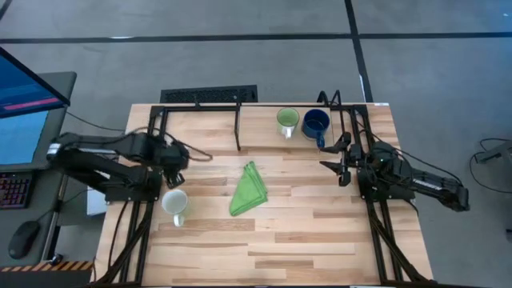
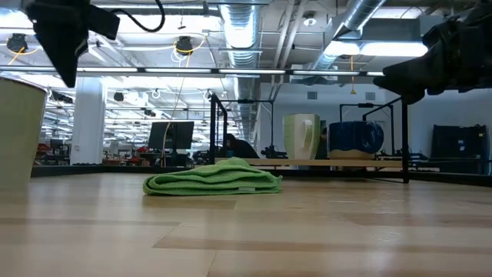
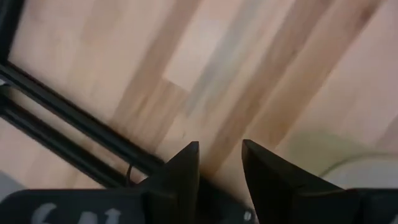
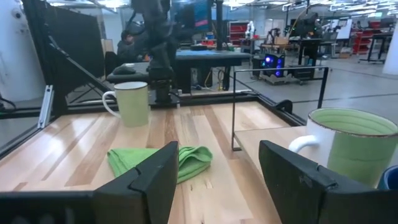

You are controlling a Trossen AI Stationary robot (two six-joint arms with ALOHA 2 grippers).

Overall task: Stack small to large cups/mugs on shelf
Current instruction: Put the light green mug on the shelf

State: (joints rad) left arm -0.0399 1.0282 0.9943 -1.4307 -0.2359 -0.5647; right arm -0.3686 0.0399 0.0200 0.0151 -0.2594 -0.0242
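The white mug (image 1: pixel 174 204) stands upright on the table near the left edge; it also shows in the low view (image 2: pixel 19 131) and the right wrist view (image 4: pixel 130 102). The light green mug (image 1: pixel 287 122) and the dark blue mug (image 1: pixel 316 124) stand side by side on the shelf (image 1: pixel 264 120) at the far right. My left gripper (image 1: pixel 177 168) hangs above the table just far of the white mug, its fingers (image 3: pixel 186 171) a little apart and empty. My right gripper (image 1: pixel 334 154) is open and empty, just near of the blue mug.
A folded green cloth (image 1: pixel 250 190) lies in the middle of the table. Thin black posts (image 1: pixel 238 124) and rails frame the shelf and the table's sides. Bare wood lies between the cloth and the table's near edge.
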